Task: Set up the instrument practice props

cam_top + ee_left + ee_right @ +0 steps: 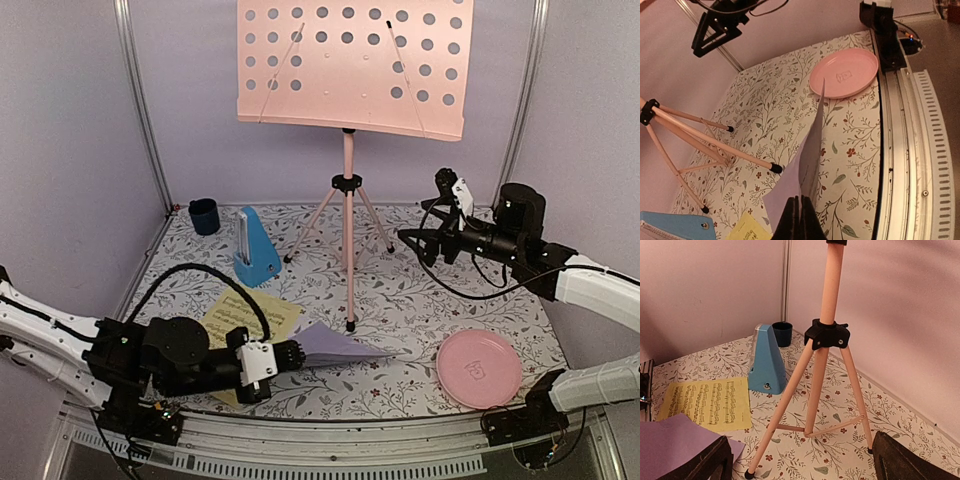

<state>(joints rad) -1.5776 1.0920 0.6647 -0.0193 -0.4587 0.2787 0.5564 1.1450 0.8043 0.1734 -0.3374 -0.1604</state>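
left end effector (296, 352) pinches the lavender sheet (345, 348), long edge pointing right at the plate (480, 368), stand (348, 200) foot nearby; right end effector (801, 455) gaping apart.

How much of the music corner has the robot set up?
Looks done: the pink music stand and blue metronome stand upright. In hand: the left gripper is shut on the lavender sheet, its edge lifted off the table. To do: the yellow sheet lies flat, the stand's desk is bare, and the right gripper is open.
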